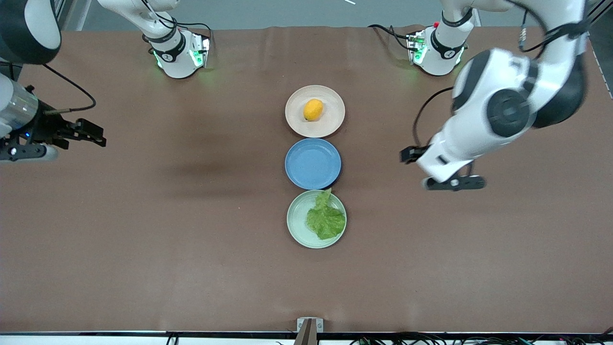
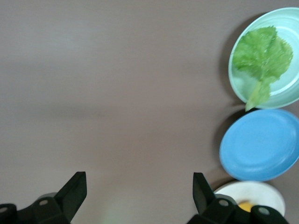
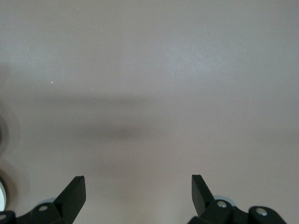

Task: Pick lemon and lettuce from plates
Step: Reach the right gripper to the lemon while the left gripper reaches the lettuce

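The yellow-orange lemon [image 1: 313, 109] lies on the pale beige-pink plate [image 1: 335, 108], the plate nearest the robots' bases. The green lettuce [image 1: 325, 219] lies on the mint green plate [image 1: 298, 215], the plate nearest the front camera. My left gripper [image 1: 411, 154] is open and empty above bare table, toward the left arm's end from the plates. Its wrist view shows the lettuce [image 2: 261, 53], the mint plate [image 2: 289, 95], the beige plate [image 2: 268, 191] and part of the lemon [image 2: 245, 206]. My right gripper [image 1: 91, 133] is open and empty over bare table at the right arm's end.
A blue plate [image 1: 312, 163] with nothing on it sits between the two task plates, and it also shows in the left wrist view [image 2: 261, 144]. The three plates form a line down the middle of the brown table. The arm bases stand at the table's top edge.
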Controlling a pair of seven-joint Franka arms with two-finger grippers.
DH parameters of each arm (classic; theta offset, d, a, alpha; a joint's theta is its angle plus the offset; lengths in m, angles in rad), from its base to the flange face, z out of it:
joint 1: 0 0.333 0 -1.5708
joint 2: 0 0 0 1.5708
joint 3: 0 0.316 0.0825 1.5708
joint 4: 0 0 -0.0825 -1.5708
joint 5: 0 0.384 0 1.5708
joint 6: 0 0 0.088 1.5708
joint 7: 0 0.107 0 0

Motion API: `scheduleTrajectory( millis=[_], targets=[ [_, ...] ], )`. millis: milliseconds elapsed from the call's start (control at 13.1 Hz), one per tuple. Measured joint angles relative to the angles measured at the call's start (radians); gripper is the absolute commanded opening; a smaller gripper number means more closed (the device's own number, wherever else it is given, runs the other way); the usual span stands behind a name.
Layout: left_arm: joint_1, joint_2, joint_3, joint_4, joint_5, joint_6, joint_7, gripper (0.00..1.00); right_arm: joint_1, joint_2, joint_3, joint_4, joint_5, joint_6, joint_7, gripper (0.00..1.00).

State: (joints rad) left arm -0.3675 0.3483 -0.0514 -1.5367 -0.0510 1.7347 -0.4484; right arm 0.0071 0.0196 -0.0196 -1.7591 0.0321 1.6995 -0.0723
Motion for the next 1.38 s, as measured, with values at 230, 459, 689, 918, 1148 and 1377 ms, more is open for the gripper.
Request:
scheduleTrajectory(
  millis=[230, 459, 689, 918, 1148, 1377],
  targets=[
    [-0.080, 0.103, 0.000, 0.017, 0.000, 0.163, -0.211, 1.00, 0.051, 0.027, 0.003, 0.007, 0.105, -0.050, 0.100, 1.00],
    [-0.136, 0.190, -0.001, 0.038, 0.000, 0.332, -0.470, 1.00, 0.195, 0.023, 0.010, -0.012, 0.132, -0.063, 0.345, 1.00],
    [-0.184, 0.273, 0.000, 0.072, 0.000, 0.521, -0.761, 1.00, 0.458, 0.007, 0.018, -0.083, 0.137, 0.049, 0.768, 1.00],
    [-0.223, 0.338, 0.000, 0.073, 0.000, 0.685, -0.910, 1.00, 0.713, 0.010, 0.023, -0.169, 0.136, 0.226, 1.096, 1.00],
    [-0.234, 0.384, 0.001, 0.055, 0.000, 0.798, -0.927, 0.98, 0.880, 0.068, 0.021, -0.245, 0.114, 0.399, 1.276, 1.00],
    [-0.234, 0.413, 0.005, 0.019, 0.013, 0.872, -0.927, 0.95, 0.987, 0.197, 0.020, -0.255, 0.037, 0.556, 1.434, 1.00]
  ],
)
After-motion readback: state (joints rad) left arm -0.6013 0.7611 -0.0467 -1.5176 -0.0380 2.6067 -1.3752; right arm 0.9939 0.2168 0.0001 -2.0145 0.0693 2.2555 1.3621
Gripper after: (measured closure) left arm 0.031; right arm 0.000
